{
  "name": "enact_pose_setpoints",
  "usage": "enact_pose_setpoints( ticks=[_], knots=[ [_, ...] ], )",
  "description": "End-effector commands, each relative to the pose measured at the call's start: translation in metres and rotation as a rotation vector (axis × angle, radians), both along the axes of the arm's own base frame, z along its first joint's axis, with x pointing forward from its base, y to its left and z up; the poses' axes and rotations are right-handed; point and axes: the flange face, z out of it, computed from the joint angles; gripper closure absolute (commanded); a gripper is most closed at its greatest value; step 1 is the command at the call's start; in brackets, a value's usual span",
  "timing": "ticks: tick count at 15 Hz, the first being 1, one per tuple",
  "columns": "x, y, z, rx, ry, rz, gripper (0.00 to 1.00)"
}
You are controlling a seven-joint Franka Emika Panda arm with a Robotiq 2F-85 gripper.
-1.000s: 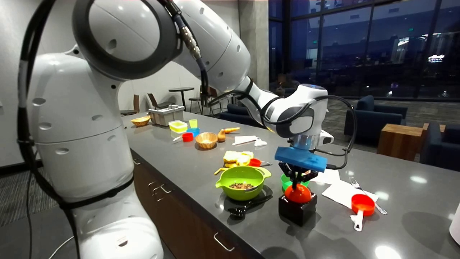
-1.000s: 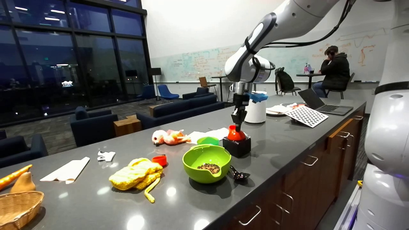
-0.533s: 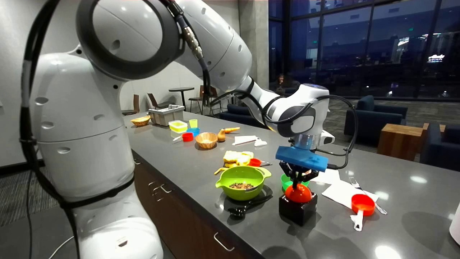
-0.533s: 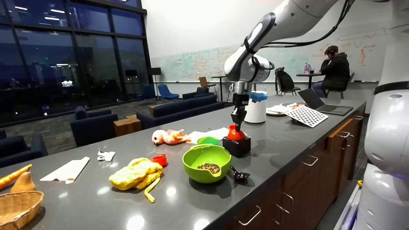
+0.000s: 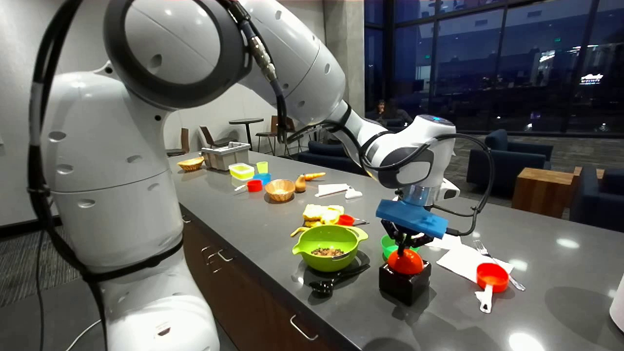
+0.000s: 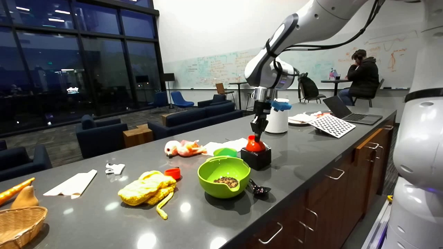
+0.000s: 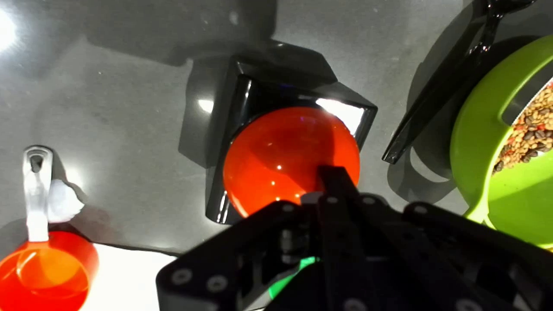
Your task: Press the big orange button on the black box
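One big orange button [image 7: 285, 151] is sitting atop the black box [image 5: 403, 288]; the pincer [image 6: 258, 138] is pointing down over that box, clenched on nothing, seemingly touching the button. That button is looking stiff and slippery — probably needing no grip, just a straight push on top, lest the light-looking box slide.

One button [image 7: 289, 151], one box [image 5: 403, 287], one lime bowl [image 5: 325, 263], one black spoon [image 5: 324, 286] are sitting toward the drawer-side edge of the table [image 5: 243, 214]. Three red cups [image 5: 492, 280] [image 5: 346, 221] [image 5: 254, 186], two baskets [image 5: 280, 196] [image 5: 191, 167], one carrot [image 5: 316, 175], one gourd [image 6: 25, 197], one fork [image 5: 516, 282], one laptop [image 6: 365, 118] are also showing.
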Motion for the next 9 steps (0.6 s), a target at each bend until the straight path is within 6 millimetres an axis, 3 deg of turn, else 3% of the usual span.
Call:
enact_pose_setpoints(
  ticks=[1,9],
  knots=[
    [0.001,-0.009,-0.033,0.022,0.022,-0.006,1.0],
    [0.0,-0.011,-0.018,0.01,0.002,0.002,1.0]
  ],
)
